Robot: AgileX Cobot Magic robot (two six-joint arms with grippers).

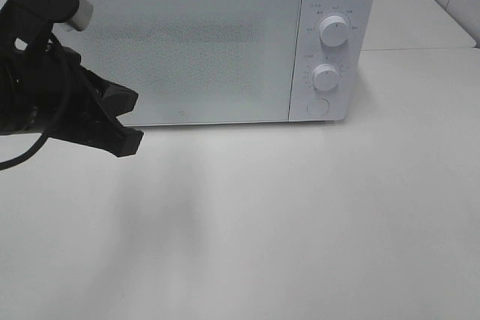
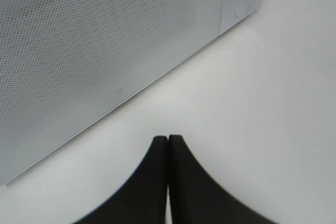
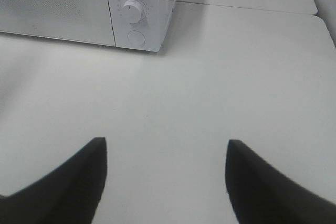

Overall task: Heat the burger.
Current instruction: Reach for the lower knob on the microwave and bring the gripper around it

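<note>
White table — left end effector pinched together beside the microwave.

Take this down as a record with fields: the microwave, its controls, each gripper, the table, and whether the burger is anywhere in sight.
microwave: white, at the back of the table, door shut
controls: upper knob, lower knob, round button below them, all on the right-hand panel
left gripper: fingers pressed together, holding nothing, in front of the door
right gripper: fingers apart, nothing between them, above bare table
table: white
burger: not seen in any view
</note>
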